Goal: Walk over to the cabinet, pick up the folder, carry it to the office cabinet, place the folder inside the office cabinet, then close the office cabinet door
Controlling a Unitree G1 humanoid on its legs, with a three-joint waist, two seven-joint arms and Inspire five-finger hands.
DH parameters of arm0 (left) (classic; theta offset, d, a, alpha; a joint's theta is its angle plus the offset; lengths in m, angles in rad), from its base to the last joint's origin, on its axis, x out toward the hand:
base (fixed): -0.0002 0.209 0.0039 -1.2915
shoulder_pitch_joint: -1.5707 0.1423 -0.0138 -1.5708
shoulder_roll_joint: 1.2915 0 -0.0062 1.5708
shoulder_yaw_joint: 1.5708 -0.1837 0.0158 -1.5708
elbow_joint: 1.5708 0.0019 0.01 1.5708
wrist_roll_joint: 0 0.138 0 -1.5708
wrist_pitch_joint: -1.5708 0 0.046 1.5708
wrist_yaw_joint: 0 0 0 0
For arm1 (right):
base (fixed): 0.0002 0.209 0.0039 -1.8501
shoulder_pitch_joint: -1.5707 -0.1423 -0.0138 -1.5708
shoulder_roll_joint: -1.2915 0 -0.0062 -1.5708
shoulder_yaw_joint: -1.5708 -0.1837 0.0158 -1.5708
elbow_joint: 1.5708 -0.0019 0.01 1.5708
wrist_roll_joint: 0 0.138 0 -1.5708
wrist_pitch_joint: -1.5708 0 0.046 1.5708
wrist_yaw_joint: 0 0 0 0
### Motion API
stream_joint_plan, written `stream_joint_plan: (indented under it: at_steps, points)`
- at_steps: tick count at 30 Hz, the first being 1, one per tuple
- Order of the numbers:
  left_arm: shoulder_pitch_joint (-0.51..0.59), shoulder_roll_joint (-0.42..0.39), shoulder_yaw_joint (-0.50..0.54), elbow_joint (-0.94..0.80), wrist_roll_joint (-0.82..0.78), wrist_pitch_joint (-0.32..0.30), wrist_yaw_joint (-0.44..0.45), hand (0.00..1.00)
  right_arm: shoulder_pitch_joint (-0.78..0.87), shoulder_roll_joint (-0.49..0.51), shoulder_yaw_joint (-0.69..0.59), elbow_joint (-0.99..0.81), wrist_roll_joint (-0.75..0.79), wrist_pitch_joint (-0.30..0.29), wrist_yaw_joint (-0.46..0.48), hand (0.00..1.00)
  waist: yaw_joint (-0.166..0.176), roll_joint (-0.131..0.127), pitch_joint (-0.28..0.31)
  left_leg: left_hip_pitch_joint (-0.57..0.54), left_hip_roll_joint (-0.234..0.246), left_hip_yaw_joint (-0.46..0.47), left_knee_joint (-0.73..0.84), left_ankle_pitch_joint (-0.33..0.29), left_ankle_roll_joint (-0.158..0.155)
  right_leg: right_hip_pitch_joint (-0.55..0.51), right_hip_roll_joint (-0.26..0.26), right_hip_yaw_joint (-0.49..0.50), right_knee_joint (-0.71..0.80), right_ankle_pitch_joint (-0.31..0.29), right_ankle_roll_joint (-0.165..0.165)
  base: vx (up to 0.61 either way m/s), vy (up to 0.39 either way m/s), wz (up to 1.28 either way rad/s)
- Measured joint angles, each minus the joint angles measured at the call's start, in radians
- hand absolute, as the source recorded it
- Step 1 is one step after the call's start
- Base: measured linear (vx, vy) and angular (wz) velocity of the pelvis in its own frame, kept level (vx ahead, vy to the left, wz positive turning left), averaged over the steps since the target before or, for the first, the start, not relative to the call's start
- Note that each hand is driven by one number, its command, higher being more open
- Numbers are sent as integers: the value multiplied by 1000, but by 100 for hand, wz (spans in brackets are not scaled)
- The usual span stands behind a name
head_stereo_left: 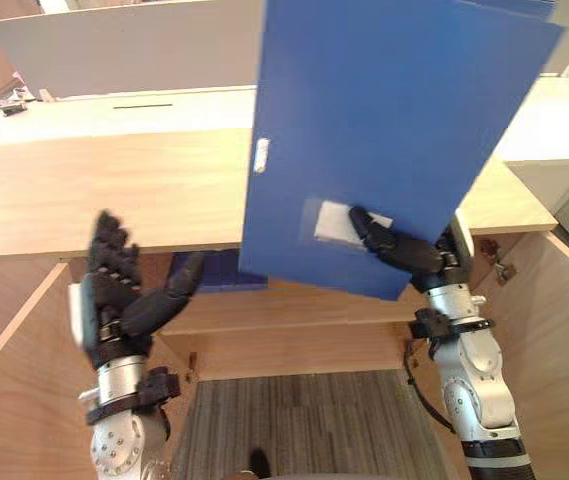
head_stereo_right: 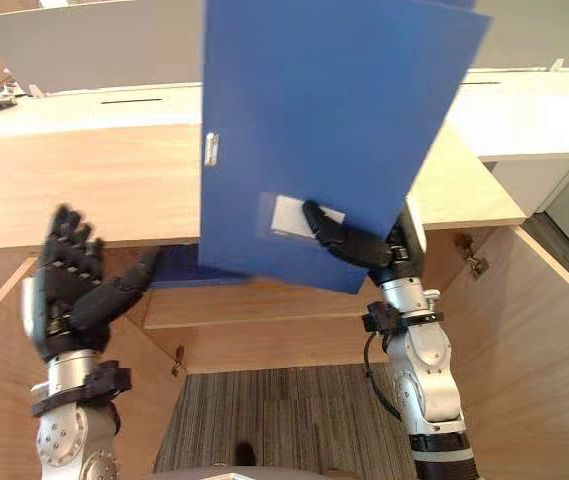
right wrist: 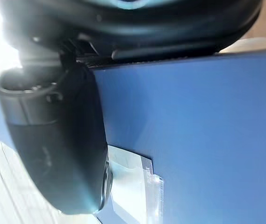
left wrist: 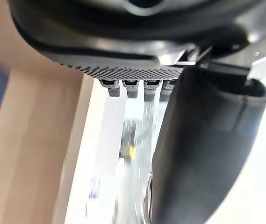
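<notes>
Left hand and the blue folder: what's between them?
In the left eye view, a darker blue item sits under the cabinet top between the left hand and the folder.

The blue folder (head_stereo_left: 394, 130), with a white label pocket, is upright and tilted above the wooden cabinet (head_stereo_left: 114, 190), pinched by the right hand (head_stereo_left: 396, 246).

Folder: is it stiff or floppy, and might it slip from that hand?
Probably stiff: the folder stands flat, nearly upright, though the right hand pinches just its lower edge. Likely light, since one hand bears it. Its smooth face could slip or swing in so small a hold; the left hand is open, apart from it.
</notes>
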Motion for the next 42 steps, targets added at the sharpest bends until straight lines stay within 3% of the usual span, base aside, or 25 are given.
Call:
stream_joint_plan:
  at_steps: [8,11,14,17,19,21,23,28,33,36,42]
  points:
    - [102,-49,30,80,39,-8,37,100,20,8,20,-22,-1,0,-2,0,2,-2,-1,-15,-3,-24,0,4,-1,3,-2,-28,-7,0,0,0,-3,11]
    - [80,-25,16,327,86,-12,29,100,20,-9,77,-21,-12,0,-13,0,3,-2,-1,-24,-3,-34,0,10,-1,-2,-1,-39,-7,0,1,-18,-3,9]
    - [24,27,-21,636,171,31,16,100,20,-41,181,-21,-55,0,-21,0,0,-4,-1,-32,4,-34,0,12,-2,-11,0,-39,-5,0,1,0,0,0]
    - [-39,51,-59,891,274,64,-8,100,20,-56,294,-15,-141,0,-23,0,1,-26,14,-60,8,-38,5,20,-5,-41,1,-42,7,0,0,-11,7,3]
    - [-98,69,-59,1040,305,76,-4,100,5,-52,358,-3,-210,-2,-40,0,2,-36,37,-91,14,-40,9,24,-9,-81,2,-40,31,-1,-2,-44,24,6]
    - [-238,101,-55,1178,309,88,19,100,-85,-27,426,50,-300,-4,-81,0,2,-36,139,-198,29,-46,132,-6,-10,-171,2,-37,119,-15,-15,-161,18,1]
    - [-320,128,-58,1244,308,92,44,100,-174,3,482,108,-377,-3,-126,0,2,-26,195,-326,54,-39,281,-61,-12,-280,9,-24,219,-39,-18,-201,12,-18]
    - [-423,164,-79,1237,278,89,91,100,-292,9,609,146,-573,-3,-183,0,3,19,328,-583,103,-31,568,-164,-17,-548,12,12,489,-132,-31,-225,39,-18]
    - [-482,157,-77,1172,272,83,116,100,-370,11,624,211,-659,9,-197,0,19,34,356,-813,135,-34,759,-217,-12,-784,10,24,695,-196,-29,-110,-1,-6]
    - [-563,137,-48,1072,272,76,125,100,-465,38,538,211,-615,25,-220,0,33,32,384,-1030,153,-67,931,-255,-3,-991,3,12,888,-254,-28,-142,-46,13]
    - [-587,94,-36,937,250,56,122,100,-656,32,318,213,-390,33,-304,0,56,32,397,-1197,158,-73,1028,-264,2,-1162,-9,18,1012,-287,-28,-65,-49,4]
